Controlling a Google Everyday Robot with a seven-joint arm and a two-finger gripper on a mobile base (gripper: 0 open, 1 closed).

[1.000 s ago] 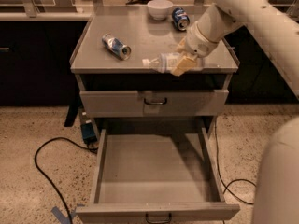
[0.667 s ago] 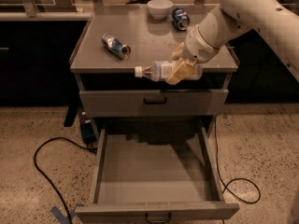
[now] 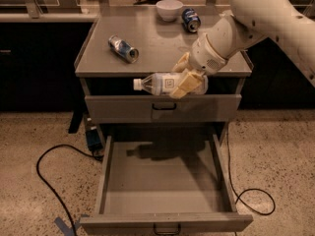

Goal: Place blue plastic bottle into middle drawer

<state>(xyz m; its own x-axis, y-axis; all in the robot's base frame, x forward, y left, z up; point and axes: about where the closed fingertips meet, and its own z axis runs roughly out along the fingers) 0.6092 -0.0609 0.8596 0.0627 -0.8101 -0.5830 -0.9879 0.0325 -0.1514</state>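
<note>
The blue plastic bottle (image 3: 165,83) is clear with a white cap and a pale label. It lies level in the air in front of the cabinet's front edge, cap to the left. My gripper (image 3: 188,77) is shut on the bottle's right half, with the white arm reaching in from the upper right. The middle drawer (image 3: 165,181) is pulled wide open below, grey and empty, with the bottle's shadow on its back part. Its small dark handle (image 3: 166,228) shows at the bottom edge.
The upper grey drawer (image 3: 162,108) is closed. On the cabinet top (image 3: 162,43) lie a blue-and-silver can (image 3: 123,48), a second can (image 3: 190,19) and a white bowl (image 3: 169,9). A black cable (image 3: 49,176) runs over the speckled floor at left, another at right.
The gripper has carried the bottle off the cabinet top, forward past its front edge. The bottle now hangs over the open drawer.
</note>
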